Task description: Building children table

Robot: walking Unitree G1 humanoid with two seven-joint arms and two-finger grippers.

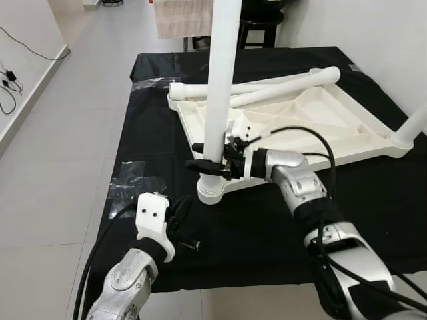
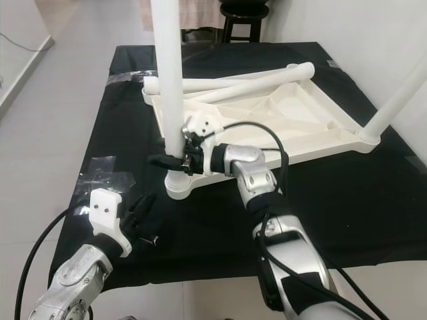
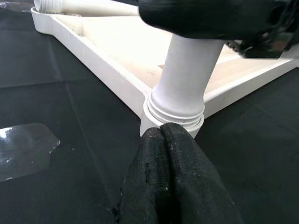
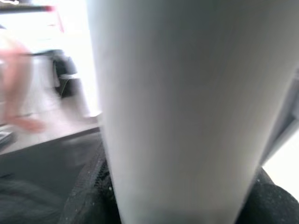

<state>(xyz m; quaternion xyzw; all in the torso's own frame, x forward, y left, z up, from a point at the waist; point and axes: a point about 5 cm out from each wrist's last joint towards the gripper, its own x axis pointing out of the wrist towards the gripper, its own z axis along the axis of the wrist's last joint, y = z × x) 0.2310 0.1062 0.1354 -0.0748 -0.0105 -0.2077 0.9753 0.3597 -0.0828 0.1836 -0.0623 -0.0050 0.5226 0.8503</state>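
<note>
White plastic tabletop (image 1: 313, 123), overturned, ribbed underside up, lying on a black cloth (image 1: 267, 227) spread over a work table; all places below are given from this tabletop. Ribs divide the underside into shallow open compartments; two loose white legs (image 1: 280, 85) lie slantwise across the far part, resting on the ribs and far rim, one end reaching the far left corner socket. Upright leg (image 1: 220, 87): white tube standing in the near left corner socket (image 1: 213, 190), its threaded collar seated at the socket mouth, its top running out of frame. A second fitted leg (image 1: 413, 127) rises tilted from the near right corner. Right gripper (image 1: 207, 157): reaching in from the near side, over the tabletop's near edge, its two black fingers closed around the upright leg just above the socket; the right wrist view has the white tube pressed close between dark finger pads (image 4: 88, 196). Left gripper (image 1: 183, 223): low over the black cloth, just nearer than the near left corner, apart from the socket; fingers (image 3: 173, 177) pressed together, nothing between them, tips aimed at the collar. Clear tape patches (image 1: 130, 180) on the cloth left of the tabletop. Grey tiled floor (image 1: 60, 133) beyond the cloth to the left; a dark stool (image 1: 260, 27) past the far edge.
</note>
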